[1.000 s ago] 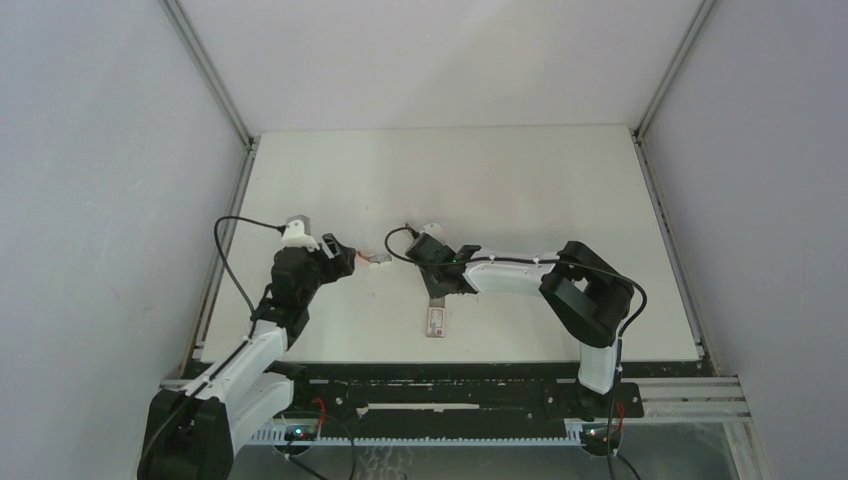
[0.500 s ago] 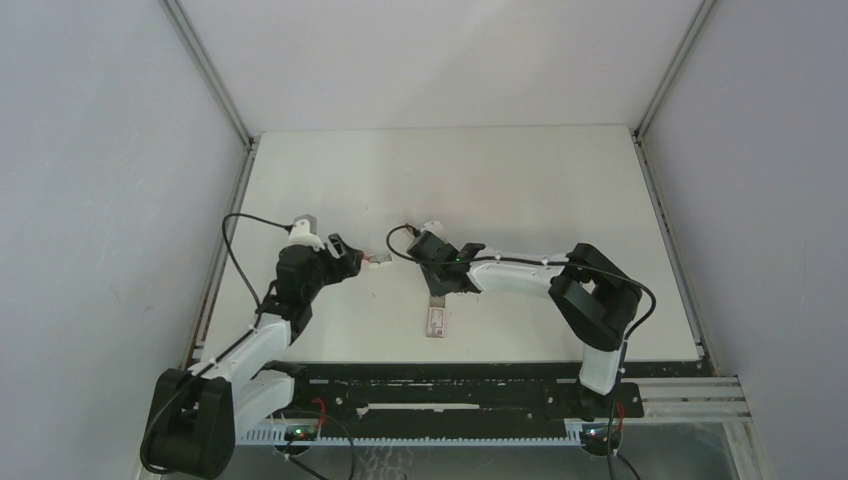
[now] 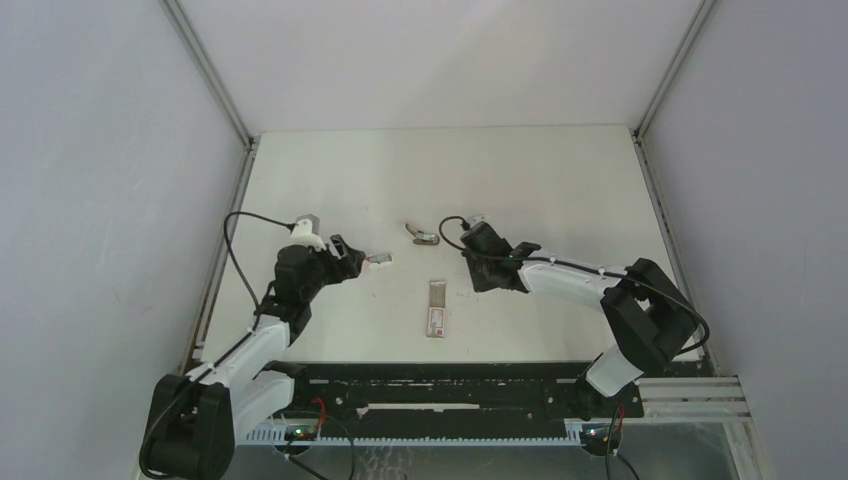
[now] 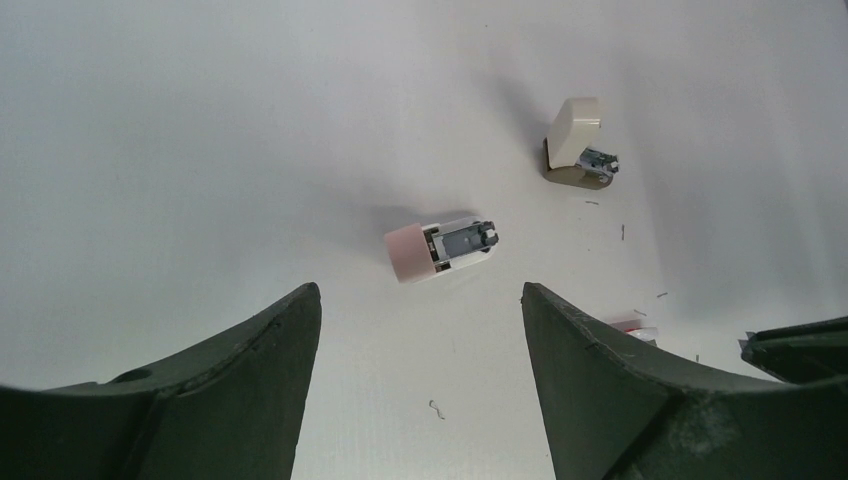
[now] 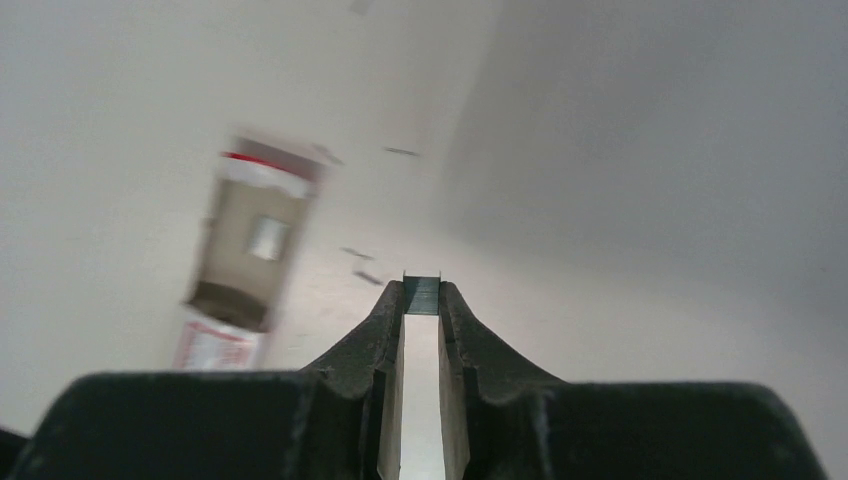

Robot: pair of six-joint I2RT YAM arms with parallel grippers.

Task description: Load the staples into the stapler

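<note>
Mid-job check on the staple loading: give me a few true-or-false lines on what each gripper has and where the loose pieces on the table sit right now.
1. The left gripper is open, and the small pink-and-white piece with a grey metal core lies untouched just ahead of its fingertips. True.
2. The right gripper is empty. False: it pinches a short silver-grey strip of staples at its fingertips.
3. The flat red-and-white cardboard box is held by the left gripper. False: it lies on the white table, free of both grippers.
4. The small beige piece lies apart from the pink-and-white piece. True.
</note>
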